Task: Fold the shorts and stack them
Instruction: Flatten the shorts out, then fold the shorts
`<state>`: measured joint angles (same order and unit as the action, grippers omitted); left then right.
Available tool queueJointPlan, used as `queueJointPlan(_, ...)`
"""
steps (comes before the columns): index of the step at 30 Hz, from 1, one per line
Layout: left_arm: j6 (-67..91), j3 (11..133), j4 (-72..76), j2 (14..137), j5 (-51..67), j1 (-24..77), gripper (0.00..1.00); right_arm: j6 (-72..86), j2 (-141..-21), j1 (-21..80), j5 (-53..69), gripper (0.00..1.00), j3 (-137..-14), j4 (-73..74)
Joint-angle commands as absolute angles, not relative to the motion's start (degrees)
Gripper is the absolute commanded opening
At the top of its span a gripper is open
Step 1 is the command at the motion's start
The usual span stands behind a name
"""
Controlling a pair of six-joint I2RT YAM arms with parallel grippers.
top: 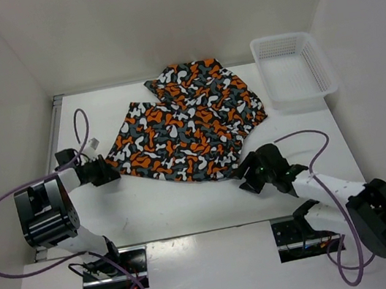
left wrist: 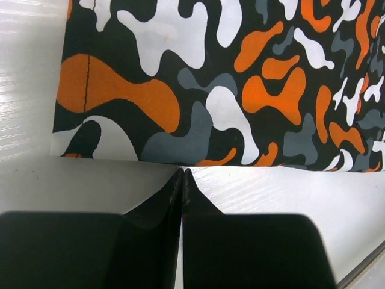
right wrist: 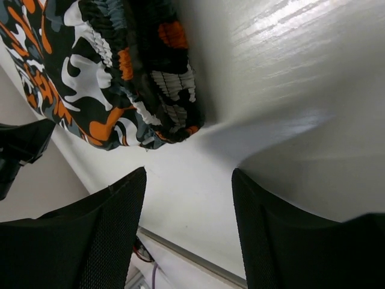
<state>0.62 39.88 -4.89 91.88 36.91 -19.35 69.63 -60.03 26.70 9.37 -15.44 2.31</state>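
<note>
Left gripper is seen with its jaws pressed together right at the left hem of the shorts, which are spread on the table between the arms; whether cloth is caught cannot be told. Right gripper is held spread just short of the waistband corner. Both edges should be pinched firmly and lifted evenly for a clean fold.

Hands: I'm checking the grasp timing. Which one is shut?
The left hand: its fingers meet tip to tip at the hem of the shorts. The right hand has a clear gap between its fingers.
</note>
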Motion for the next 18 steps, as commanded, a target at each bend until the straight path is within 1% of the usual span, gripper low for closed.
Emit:
queueJointPlan(1,0.0,41.92,-6.59,92.55,36.04,-19.34,0.01,68.38,-64.84,27.33,7.82,0.65,-19.23,-2.72)
queueJointPlan(2,0.0,42.53,-6.59,92.55,36.04,-19.34,0.0,67.51,-66.26,27.86,7.82,0.63,-20.03,-2.72)
queueJointPlan(6,0.0,42.54,-6.59,92.55,36.04,-19.34,0.0,67.5,-72.59,28.48,6.34,0.63,-23.29,-5.0)
queueJointPlan(8,0.0,42.54,-6.59,92.55,36.04,-19.34,0.0,67.5,-74.96,28.48,5.72,0.61,-23.91,-5.54)
queueJointPlan(9,0.0,42.54,-6.59,92.03,36.04,-19.34,0.0,67.5,-75.67,28.48,4.76,0.56,-25.12,-6.15)
queueJointPlan(10,0.0,42.54,-7.11,92.02,36.04,-19.34,0.07,67.5,-76.28,28.48,4.75,0.52,-25.14,-5.54)
queueJointPlan(11,0.0,42.54,-7.12,91.41,36.04,-19.34,0.43,67.5,-76.99,28.48,3.96,0.49,-25.75,-5.54)
queueJointPlan(12,0.0,42.02,-7.12,90.28,36.04,-19.34,0.65,67.5,-76.99,28.48,3.96,0.44,-25.75,-5.54)
queueJointPlan(13,0.0,42.01,-7.12,89.65,36.04,-19.34,0.8,67.5,-76.99,28.48,3.35,0.33,-25.75,-5.02)
queueJointPlan(14,0.0,42.01,-7.12,89.13,35.25,-19.34,0.89,67.5,-76.99,28.48,3.34,0.27,-25.23,-5.01)
queueJointPlan(15,0.0,42.01,-7.64,89.12,34.2,-19.34,0.95,67.5,-76.99,28.48,3.34,0.22,-25.22,-4.49)
queueJointPlan(16,0.0,42.53,-8.17,89.12,34.19,-19.34,0.95,67.5,-76.99,28.48,3.34,0.15,-25.22,-4.48)
queueJointPlan(18,0.0,43.07,-8.17,90.25,34.19,-19.34,0.95,66.8,-76.99,28.48,2.82,0.06,-25.75,-3.96)
